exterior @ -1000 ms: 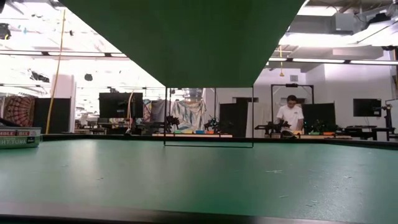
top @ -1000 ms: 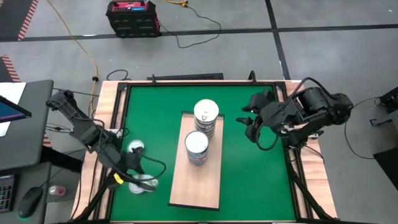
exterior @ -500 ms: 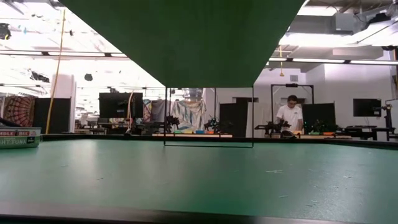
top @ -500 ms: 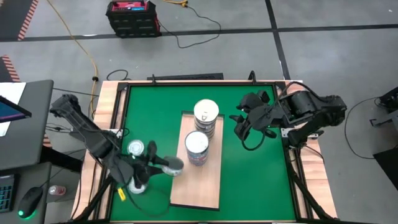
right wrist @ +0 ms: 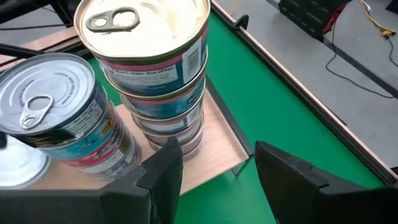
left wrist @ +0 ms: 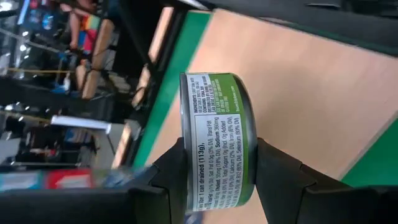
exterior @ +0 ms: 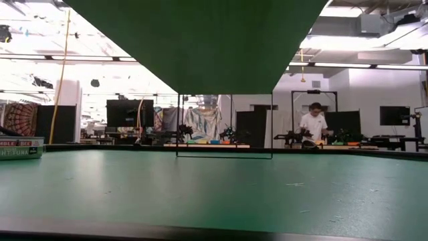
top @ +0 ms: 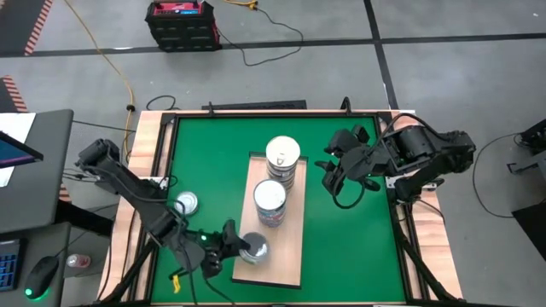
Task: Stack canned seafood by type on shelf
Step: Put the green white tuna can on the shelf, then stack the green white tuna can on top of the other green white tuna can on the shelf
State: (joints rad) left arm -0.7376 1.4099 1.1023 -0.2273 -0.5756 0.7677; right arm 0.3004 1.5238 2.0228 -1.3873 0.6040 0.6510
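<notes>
The pale wooden shelf (top: 286, 256) stands raised on thin legs above the green mat. Two stacks of tins stand on it: a gold-topped stack (top: 282, 158) and a silver-topped stack (top: 270, 201) nearer me; both show in the right wrist view (right wrist: 149, 56) (right wrist: 56, 118). My left gripper (top: 246, 248) is shut on a green-labelled tin (left wrist: 217, 137) over the shelf's near left edge. One more tin (top: 186, 203) rests on the mat to the left. My right gripper (top: 329, 175) is open and empty, right of the stacks. My left gripper pinches the green-labelled tin across its two flat ends, one finger (left wrist: 171, 177) on one end and the other finger (left wrist: 280, 177) on the opposite end. The label wall (left wrist: 214, 155) faces the wrist camera. The fingers come from the table's near left.
A raised wooden rim (top: 162, 170) frames the green mat (top: 341, 239). Bare mat lies right of the shelf and at its near end. The low view shows a tin (exterior: 17, 147) at its left edge and a person (exterior: 311, 124) far off in the room.
My left gripper has carried the green-labelled tin from the mat at the near left toward the table's right, up to the shelf's near left edge. My right gripper has moved a little toward the stacks.
</notes>
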